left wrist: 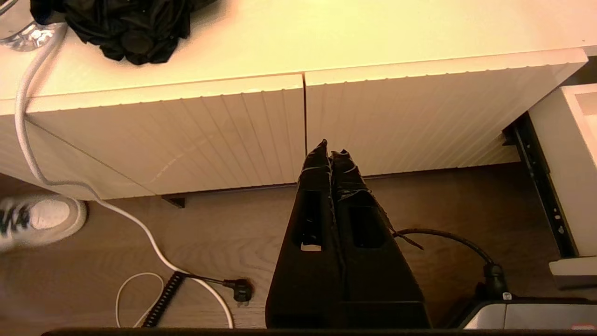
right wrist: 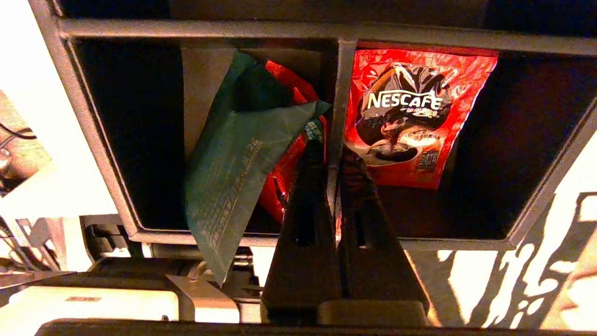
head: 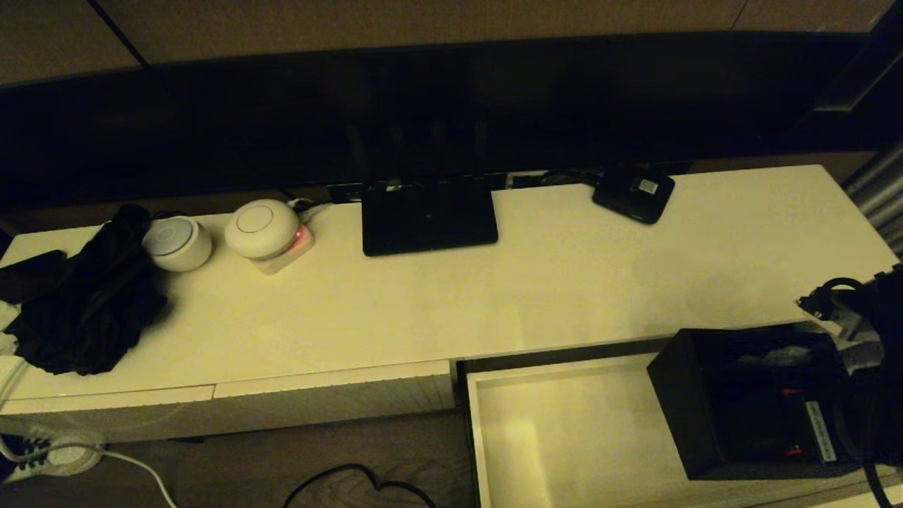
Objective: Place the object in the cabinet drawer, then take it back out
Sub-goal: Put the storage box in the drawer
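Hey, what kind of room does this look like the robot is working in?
Probably a living room or home media corner: a long low cream cabinet under a large dark screen, with a black router and small round white devices on top, and a wood floor below.

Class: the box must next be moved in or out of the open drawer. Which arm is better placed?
Right. The right gripper grips the organiser box by its divider over the drawer; the left gripper hangs shut before closed fronts.
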`<state>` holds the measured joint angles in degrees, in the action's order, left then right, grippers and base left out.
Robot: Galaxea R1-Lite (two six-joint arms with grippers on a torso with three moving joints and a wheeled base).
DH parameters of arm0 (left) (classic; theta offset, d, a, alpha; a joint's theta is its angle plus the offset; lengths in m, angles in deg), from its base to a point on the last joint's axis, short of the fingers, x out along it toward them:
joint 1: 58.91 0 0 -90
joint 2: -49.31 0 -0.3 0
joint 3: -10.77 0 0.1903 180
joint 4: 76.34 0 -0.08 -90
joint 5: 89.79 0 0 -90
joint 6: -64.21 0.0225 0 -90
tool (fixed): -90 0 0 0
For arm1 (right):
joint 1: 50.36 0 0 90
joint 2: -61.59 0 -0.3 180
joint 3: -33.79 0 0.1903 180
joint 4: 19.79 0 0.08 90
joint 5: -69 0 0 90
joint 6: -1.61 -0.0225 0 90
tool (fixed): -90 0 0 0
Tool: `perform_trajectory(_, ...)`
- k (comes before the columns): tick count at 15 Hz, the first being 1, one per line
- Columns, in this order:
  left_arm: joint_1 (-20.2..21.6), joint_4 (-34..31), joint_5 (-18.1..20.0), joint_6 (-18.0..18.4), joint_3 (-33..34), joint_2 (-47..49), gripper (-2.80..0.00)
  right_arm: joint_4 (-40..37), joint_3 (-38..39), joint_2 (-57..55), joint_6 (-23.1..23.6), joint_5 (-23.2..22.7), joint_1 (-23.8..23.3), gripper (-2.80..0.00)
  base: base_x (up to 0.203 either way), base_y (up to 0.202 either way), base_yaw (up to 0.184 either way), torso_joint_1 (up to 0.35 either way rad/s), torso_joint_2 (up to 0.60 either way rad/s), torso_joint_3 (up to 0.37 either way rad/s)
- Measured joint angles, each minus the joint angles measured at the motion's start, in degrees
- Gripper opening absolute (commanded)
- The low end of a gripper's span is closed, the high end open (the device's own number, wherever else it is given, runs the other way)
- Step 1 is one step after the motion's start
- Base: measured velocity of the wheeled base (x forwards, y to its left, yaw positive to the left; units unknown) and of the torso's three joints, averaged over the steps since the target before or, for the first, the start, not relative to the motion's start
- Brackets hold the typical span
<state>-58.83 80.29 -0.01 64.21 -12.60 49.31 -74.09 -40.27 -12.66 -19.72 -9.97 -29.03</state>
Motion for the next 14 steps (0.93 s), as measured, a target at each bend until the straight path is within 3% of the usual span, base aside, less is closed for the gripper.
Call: perform_trajectory(14,0.0,0.0,0.01,0.0,0.0,0.0,-2.8,21.26,14.14,-6.97,1.15,0.27,2.97,-2.8,0.0,0.0,0.0,0.0,0.0,0.0)
